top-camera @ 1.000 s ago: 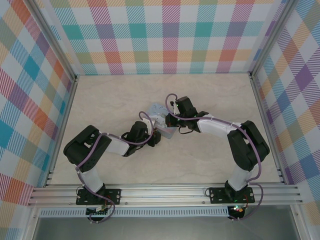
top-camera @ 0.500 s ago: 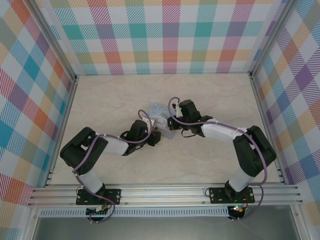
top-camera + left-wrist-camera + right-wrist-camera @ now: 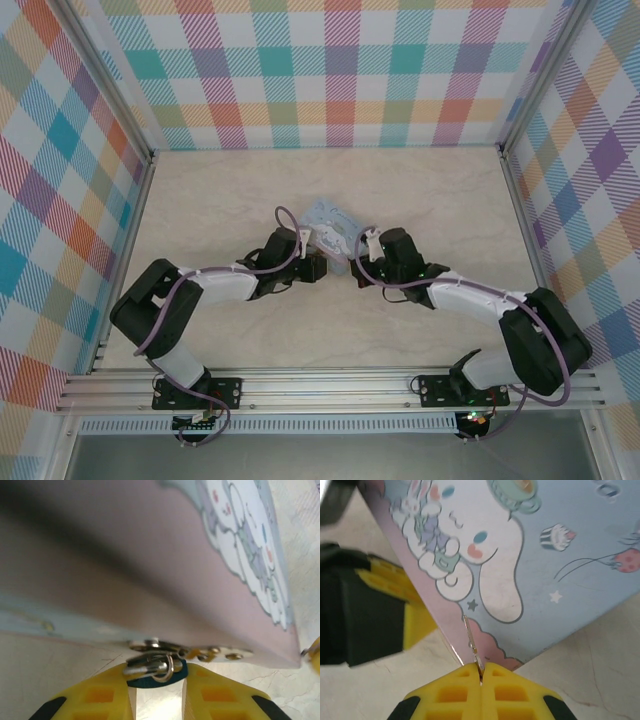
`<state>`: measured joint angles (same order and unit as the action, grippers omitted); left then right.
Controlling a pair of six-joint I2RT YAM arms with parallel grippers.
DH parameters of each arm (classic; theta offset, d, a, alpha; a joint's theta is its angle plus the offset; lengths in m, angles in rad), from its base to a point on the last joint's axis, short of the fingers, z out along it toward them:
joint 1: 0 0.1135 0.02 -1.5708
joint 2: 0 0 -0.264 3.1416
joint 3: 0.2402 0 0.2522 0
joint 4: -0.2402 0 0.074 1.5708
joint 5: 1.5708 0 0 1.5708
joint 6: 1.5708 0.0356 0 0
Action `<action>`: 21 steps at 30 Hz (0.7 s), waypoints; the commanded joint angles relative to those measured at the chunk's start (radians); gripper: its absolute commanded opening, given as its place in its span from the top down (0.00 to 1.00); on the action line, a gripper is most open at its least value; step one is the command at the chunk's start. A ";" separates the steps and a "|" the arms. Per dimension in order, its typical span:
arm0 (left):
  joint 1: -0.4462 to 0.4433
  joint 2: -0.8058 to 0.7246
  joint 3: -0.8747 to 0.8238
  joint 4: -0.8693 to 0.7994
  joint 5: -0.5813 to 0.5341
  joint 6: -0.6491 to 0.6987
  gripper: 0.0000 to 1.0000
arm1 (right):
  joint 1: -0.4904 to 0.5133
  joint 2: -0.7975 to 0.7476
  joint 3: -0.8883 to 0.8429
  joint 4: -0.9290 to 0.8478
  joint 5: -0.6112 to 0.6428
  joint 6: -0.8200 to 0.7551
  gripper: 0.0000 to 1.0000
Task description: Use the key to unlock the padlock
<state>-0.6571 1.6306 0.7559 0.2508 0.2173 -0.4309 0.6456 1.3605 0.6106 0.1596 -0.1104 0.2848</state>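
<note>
The padlock point(image 3: 150, 681), small and dark blue with a metal shackle through the tin's hasp point(image 3: 165, 647), sits between the yellow fingers of my left gripper point(image 3: 156, 677), which is closing on it. My right gripper point(image 3: 481, 672) is shut on the key point(image 3: 472, 642), a thin silvery blade pointing up from its fingertips against the tin's pink corner. From above, the left gripper point(image 3: 320, 263) and right gripper point(image 3: 356, 272) face each other just below the tin point(image 3: 330, 225). The padlock is hidden in the top view.
The pale blue tin point(image 3: 560, 555) with a white cartoon character lies mid-table, tilted. The left gripper's black and yellow body point(image 3: 375, 615) stands close at the left of the right wrist view. Plaid walls point(image 3: 340, 70) ring the beige table point(image 3: 220, 190).
My right arm has shifted from the tin's right side to its near right side. The left gripper has shifted up and right and narrowed slightly.
</note>
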 commanded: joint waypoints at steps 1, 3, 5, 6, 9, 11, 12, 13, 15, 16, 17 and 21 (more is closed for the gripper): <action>-0.018 -0.061 0.071 -0.062 0.039 -0.058 0.78 | 0.037 -0.005 -0.043 0.082 0.032 -0.073 1.00; -0.019 -0.070 0.090 -0.095 0.037 -0.058 0.78 | 0.042 0.000 -0.068 0.118 0.045 -0.072 1.00; -0.019 -0.073 0.100 -0.114 0.033 -0.057 0.78 | 0.042 -0.003 -0.086 0.143 0.053 -0.068 1.00; -0.019 -0.074 0.102 -0.119 0.031 -0.058 0.78 | 0.042 -0.010 -0.090 0.147 0.058 -0.068 1.00; -0.019 -0.065 0.100 -0.121 0.033 -0.063 0.79 | 0.042 -0.036 -0.098 0.149 0.063 -0.076 1.00; -0.019 -0.063 0.096 -0.103 0.048 -0.082 0.79 | 0.042 -0.044 -0.098 0.142 0.043 -0.089 1.00; -0.020 -0.062 0.096 -0.093 0.059 -0.096 0.79 | 0.042 -0.044 -0.098 0.135 0.030 -0.097 1.00; -0.021 -0.063 0.098 -0.086 0.069 -0.110 0.79 | 0.044 -0.040 -0.099 0.131 0.021 -0.105 1.00; -0.022 -0.066 0.106 -0.081 0.080 -0.130 0.80 | 0.052 -0.030 -0.109 0.141 0.020 -0.116 1.00; -0.024 -0.069 0.109 -0.084 0.083 -0.136 0.80 | 0.055 -0.026 -0.114 0.150 0.023 -0.121 1.00; -0.025 -0.072 0.112 -0.085 0.084 -0.142 0.80 | 0.058 -0.020 -0.118 0.161 0.025 -0.125 1.00; -0.026 -0.081 0.117 -0.095 0.082 -0.153 0.79 | 0.061 0.017 -0.113 0.183 0.026 -0.140 1.00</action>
<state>-0.6701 1.5883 0.8364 0.1265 0.2802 -0.5632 0.7002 1.3544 0.5060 0.2962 -0.0689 0.1795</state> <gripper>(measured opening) 0.204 0.058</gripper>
